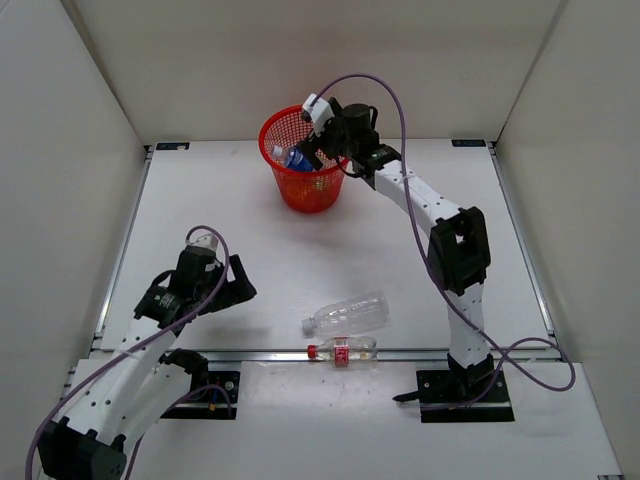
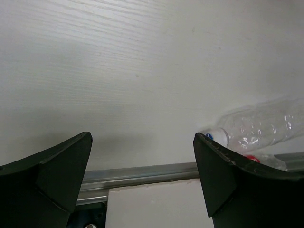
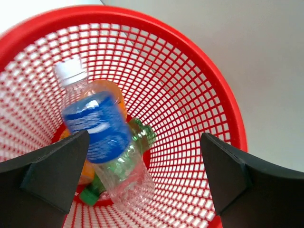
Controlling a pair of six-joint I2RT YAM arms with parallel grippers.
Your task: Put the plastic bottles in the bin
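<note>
The red mesh bin (image 1: 300,185) stands at the back of the table. My right gripper (image 1: 322,150) hangs open over its rim. Inside the bin (image 3: 199,85) lie the clear bottle with blue label (image 3: 102,137), a green bottle (image 3: 137,135) and an orange one (image 3: 111,92). The blue-label bottle also shows in the top view (image 1: 295,158). The plain clear bottle (image 1: 347,314) and the clear bottle with red cap and label (image 1: 342,350) lie near the front edge. My left gripper (image 1: 225,290) is open and empty, left of them. The plain clear bottle shows in the left wrist view (image 2: 259,126).
A metal rail (image 1: 400,353) runs along the table's front edge, with the red-cap bottle lying on it. White walls enclose the table on the left, right and back.
</note>
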